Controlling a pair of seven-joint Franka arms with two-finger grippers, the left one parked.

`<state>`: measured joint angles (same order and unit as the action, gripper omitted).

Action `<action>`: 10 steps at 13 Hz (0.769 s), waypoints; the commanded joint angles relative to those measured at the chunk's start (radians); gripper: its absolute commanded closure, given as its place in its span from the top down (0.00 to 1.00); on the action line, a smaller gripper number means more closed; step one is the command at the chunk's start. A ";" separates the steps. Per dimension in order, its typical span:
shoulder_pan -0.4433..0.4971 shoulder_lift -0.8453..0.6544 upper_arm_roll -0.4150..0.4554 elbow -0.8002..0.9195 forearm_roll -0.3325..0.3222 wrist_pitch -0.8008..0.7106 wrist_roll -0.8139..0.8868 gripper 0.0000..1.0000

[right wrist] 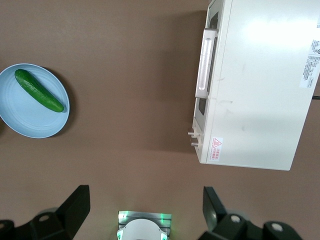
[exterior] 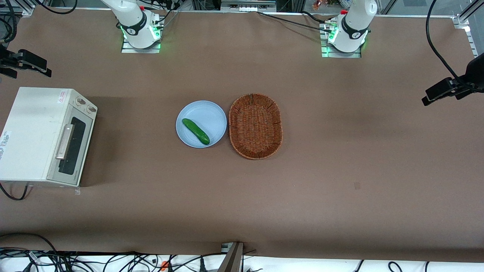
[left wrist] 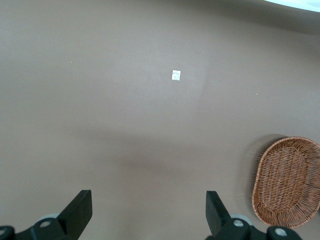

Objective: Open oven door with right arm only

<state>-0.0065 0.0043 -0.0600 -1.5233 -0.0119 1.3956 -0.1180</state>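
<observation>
Nearest the front camera lies bare brown bench [exterior: 340, 196], with a tangle of cables along its edge. Farther in, at mid-bench, a wicker basket [exterior: 255, 125] sits just beside a pale blue plate [exterior: 206, 113] carrying a cucumber [exterior: 195, 131]; neither matters to the job.

Toward the working arm's end of the bench stands the oven [exterior: 32, 132], its oven door [exterior: 72, 145] fully shut, the silver bar handle [exterior: 64, 142] running along the door's upper edge and two knobs [exterior: 86, 104] on the part of the front farthest from the camera. Farthest back is the base of the right arm [exterior: 132, 19].

Its hand [exterior: 26, 62] hangs high above the bench, past the oven's knob end and well apart from the handle; in the wrist view the hand [right wrist: 145, 205] shows its fingers [right wrist: 77, 200] spread wide with nothing between them, and the handle [right wrist: 205, 62] is in plain sight below.

Nothing has been started, by my reading. A good approach would bring the hand down over the middle of the bar, fingers straddling it, and grip squarely so it cannot slip. The door most likely hinges at its lower edge, so the pull should follow an arc outward and down, not a straight tug, which could drag the light oven along the bench.
</observation>
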 commanded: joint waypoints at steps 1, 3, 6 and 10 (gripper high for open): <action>-0.006 0.006 0.011 0.014 -0.016 -0.017 0.000 1.00; -0.006 0.008 0.012 0.014 -0.016 -0.017 -0.002 1.00; 0.012 0.023 0.012 0.012 -0.017 -0.015 0.004 1.00; 0.040 0.088 0.012 0.008 -0.017 -0.009 0.049 0.98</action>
<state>0.0124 0.0578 -0.0511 -1.5258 -0.0125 1.3927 -0.1112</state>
